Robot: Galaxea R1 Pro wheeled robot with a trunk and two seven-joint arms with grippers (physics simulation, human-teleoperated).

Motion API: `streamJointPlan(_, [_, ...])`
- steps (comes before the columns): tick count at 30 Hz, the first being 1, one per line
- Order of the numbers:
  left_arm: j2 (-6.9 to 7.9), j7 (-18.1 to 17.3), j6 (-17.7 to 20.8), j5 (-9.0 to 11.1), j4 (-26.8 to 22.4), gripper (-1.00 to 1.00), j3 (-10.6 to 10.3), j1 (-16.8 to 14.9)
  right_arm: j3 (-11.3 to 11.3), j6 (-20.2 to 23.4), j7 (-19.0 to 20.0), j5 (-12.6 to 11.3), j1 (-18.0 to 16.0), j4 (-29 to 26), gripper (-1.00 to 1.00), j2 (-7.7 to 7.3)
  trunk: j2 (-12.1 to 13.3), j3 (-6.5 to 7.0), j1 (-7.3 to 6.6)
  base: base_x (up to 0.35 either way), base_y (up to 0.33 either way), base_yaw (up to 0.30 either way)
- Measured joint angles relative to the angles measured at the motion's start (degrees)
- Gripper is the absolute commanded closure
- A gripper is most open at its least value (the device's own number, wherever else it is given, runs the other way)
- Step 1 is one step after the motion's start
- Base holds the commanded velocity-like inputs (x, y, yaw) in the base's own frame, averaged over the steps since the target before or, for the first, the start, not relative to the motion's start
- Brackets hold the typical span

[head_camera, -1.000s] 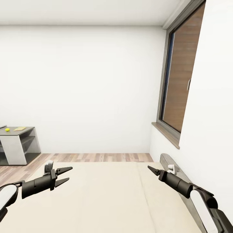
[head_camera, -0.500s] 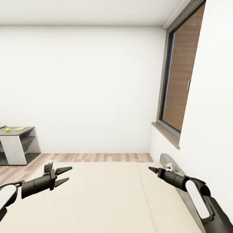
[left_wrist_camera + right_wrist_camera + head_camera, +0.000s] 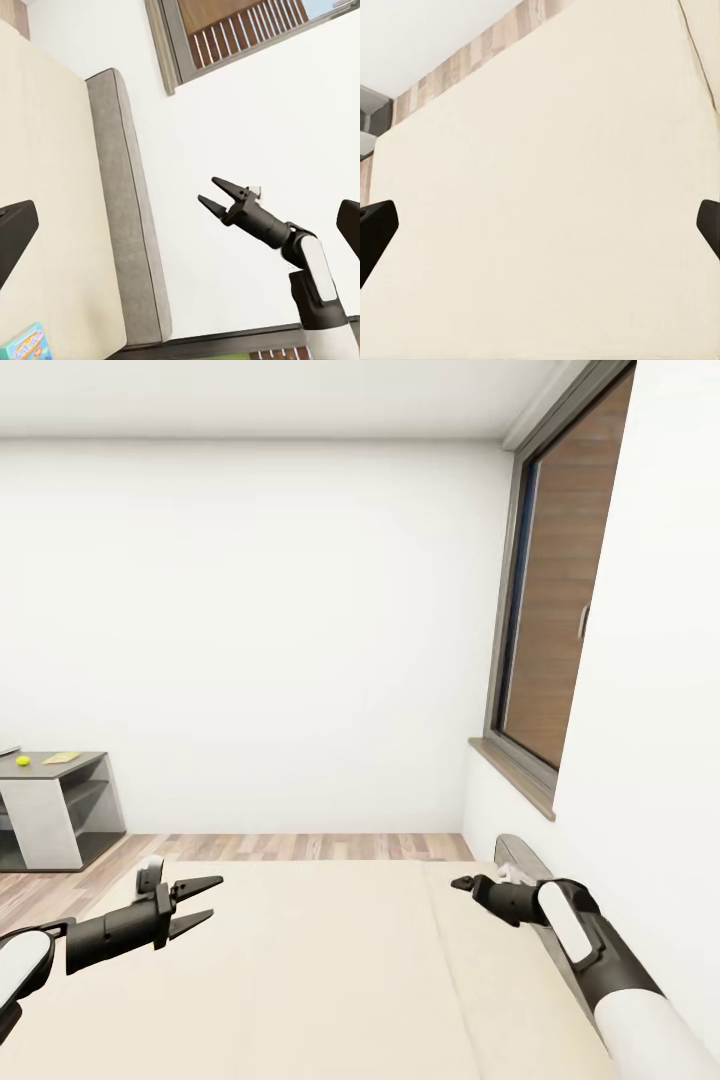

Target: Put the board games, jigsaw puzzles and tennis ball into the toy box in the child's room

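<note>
Toys were scarcely in sight at the moment inspected: the tennis ball (image 3: pixel 22 761) sat on the grey worktop (image 3: pixel 70 764) at the far left of the room, beside a flat yellow item (image 3: pixel 61 757) too small to identify, and a corner of a blue box (image 3: pixel 22 344) with printed lettering lay on the bed (image 3: pixel 330 960), seen by the left wrist camera. The lettering on that box could not be read, and no other writing or brand was legible. The left pincer (image 3: pixel 200 904) hung over the near left part of the mattress with its jaws apart and nothing between them. The right pincer (image 3: pixel 460 883) was held over the mattress near the grey headboard (image 3: pixel 520 857); the left wrist view showed its jaws apart and empty. Judged from this, the step in hand was locating the board games on the bed, with nothing yet grasped. The next move would call for lowering the gaze toward the near mattress and bringing one pincer down over the blue box. The window (image 3: pixel 565 580) carried no markings.
</note>
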Motion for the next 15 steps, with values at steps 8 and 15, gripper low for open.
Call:
streamJointPlan(8, [0.05, 0.0, 0.1, 0.03, 0.09, -1.0, -0.1, 0.0, 2.2, -0.46, -0.53, 0.66, -2.57, 5.87, -1.0, 1.27, -0.01, 0.0, 0.0, 0.0, 0.0, 0.0])
streamJointPlan(15, [0.03, 0.03, 0.18, 0.11, 0.05, -1.0, -0.17, 0.0, 4.9, -4.28, -0.45, 2.95, -2.26, 7.93, -1.0, 1.53, -0.01, -0.01, 0.0, 0.0, 0.0, 0.0])
